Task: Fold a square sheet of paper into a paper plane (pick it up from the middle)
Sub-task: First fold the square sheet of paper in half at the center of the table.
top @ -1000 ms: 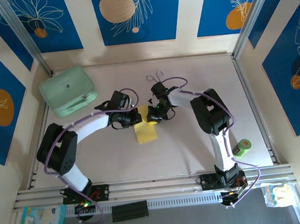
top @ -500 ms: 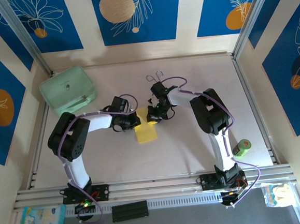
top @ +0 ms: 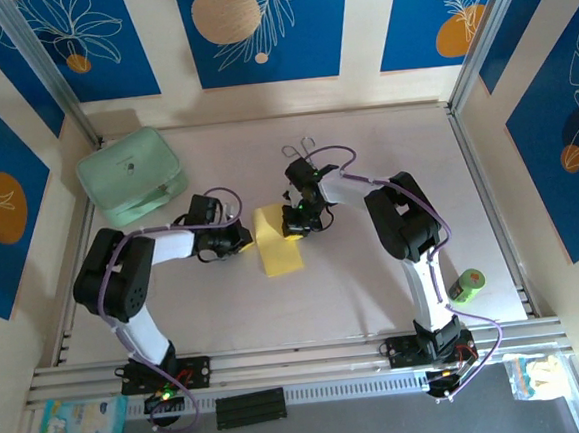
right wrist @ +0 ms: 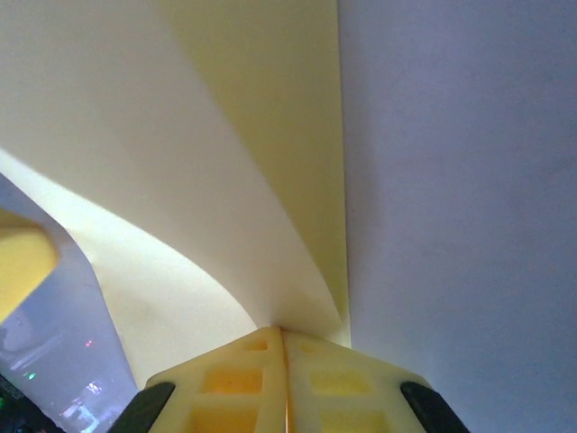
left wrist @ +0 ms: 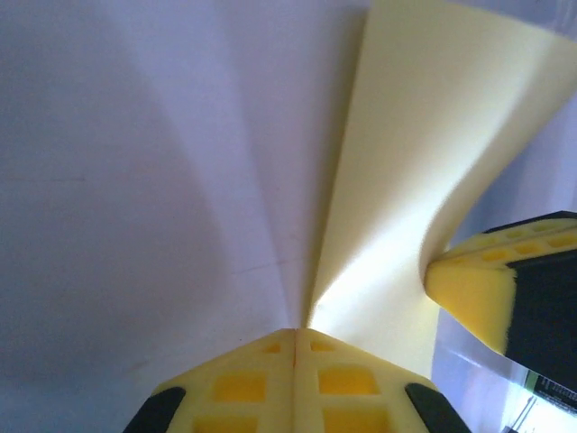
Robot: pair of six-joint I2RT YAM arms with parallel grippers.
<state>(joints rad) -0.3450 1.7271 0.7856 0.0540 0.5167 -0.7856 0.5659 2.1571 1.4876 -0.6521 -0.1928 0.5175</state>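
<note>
I have the left gripper [left wrist: 295, 332] shut and empty beside the square sheet of paper [top: 277, 239] and the right gripper clamped on it, likely for creasing.

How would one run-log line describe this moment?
left claw: shut, empty, beside paper | right claw: shut on paper | paper: yellow, bowed between claws

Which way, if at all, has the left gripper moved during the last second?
Yes. In the top view, the left gripper has shifted left, ending nearer the mint-green case, which has not moved.
</note>
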